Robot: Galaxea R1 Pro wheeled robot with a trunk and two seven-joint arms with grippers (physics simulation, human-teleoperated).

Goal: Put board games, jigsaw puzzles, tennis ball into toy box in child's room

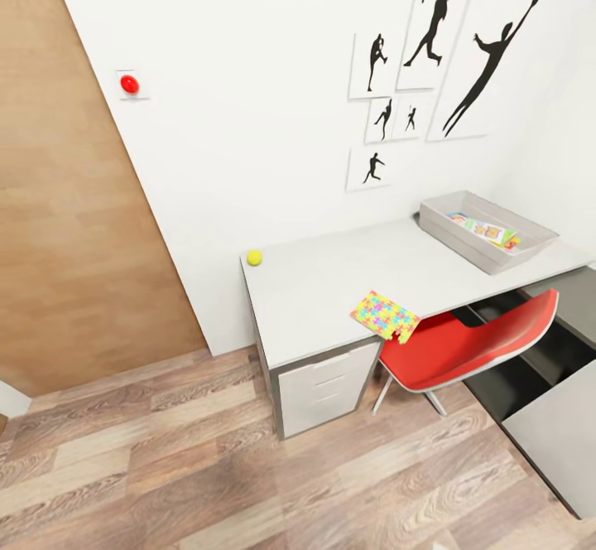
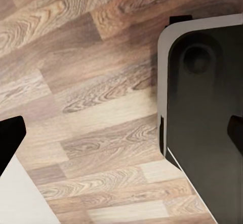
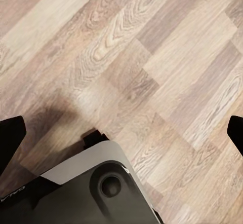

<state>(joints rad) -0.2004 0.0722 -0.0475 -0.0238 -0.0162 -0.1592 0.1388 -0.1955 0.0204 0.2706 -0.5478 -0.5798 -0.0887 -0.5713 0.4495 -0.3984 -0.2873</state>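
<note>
A: Left gripper (image 2: 121, 130), left wrist view: two dark fingertips at opposite edges of the frame, jaws wide apart, nothing between them but wood floor (image 2: 86, 97) and the robot's dark base (image 2: 207, 112).

B: Right gripper (image 3: 121, 130), right wrist view?

A: Same: fingertips spread wide, empty, over floor and base. No toy near either.

B: Head view?

A: Table (image 1: 331, 285) against the white wall. Tennis ball (image 1: 254, 258) at its far left corner. Jigsaw puzzle (image 1: 385, 316) overhangs the front edge, above the red chair (image 1: 463, 347). Toy box (image 1: 484, 231) at the right end, with colourful flat toys inside; cannot tell which.
</note>
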